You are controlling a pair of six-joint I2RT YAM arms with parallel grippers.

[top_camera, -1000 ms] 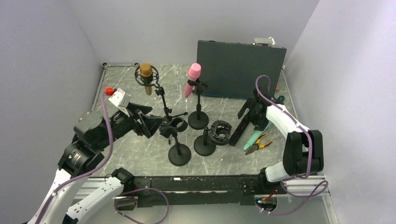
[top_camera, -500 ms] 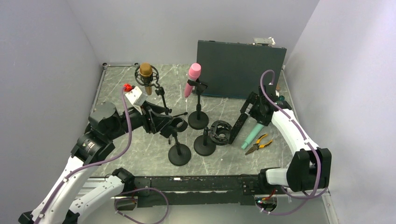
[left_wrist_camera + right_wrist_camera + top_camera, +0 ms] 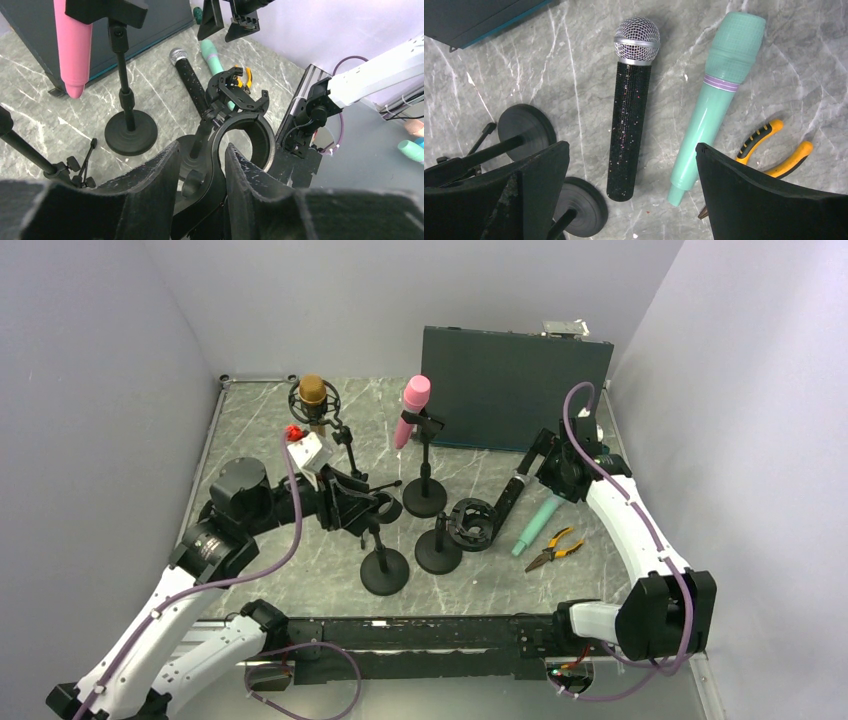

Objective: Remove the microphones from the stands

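So, the left gripper [image 3: 201, 152] is seen set around the neck of an empty ring clip [image 3: 245, 142] on the front stand [image 3: 384, 570]. Its fingers [image 3: 150, 190] are drawn in close on both sides of that neck, but whether it's actually being squeezed can't be told, tbh.

The pink microphone [image 3: 412, 408] is still clipped in its own stand at the back, tilted head-up. It's well apart from those fingers, off to their upper left in the wrist view. A brown microphone [image 3: 313, 393] is held in a ring mount further left.

The right gripper [image 3: 629, 147] is held spread wide above the table [image 3: 330, 580], with nothing pinched. A black microphone [image 3: 629, 125] and a green microphone [image 3: 719, 95] are laid flat side by side between its fingers, with pliers [image 3: 774, 150] just beside.
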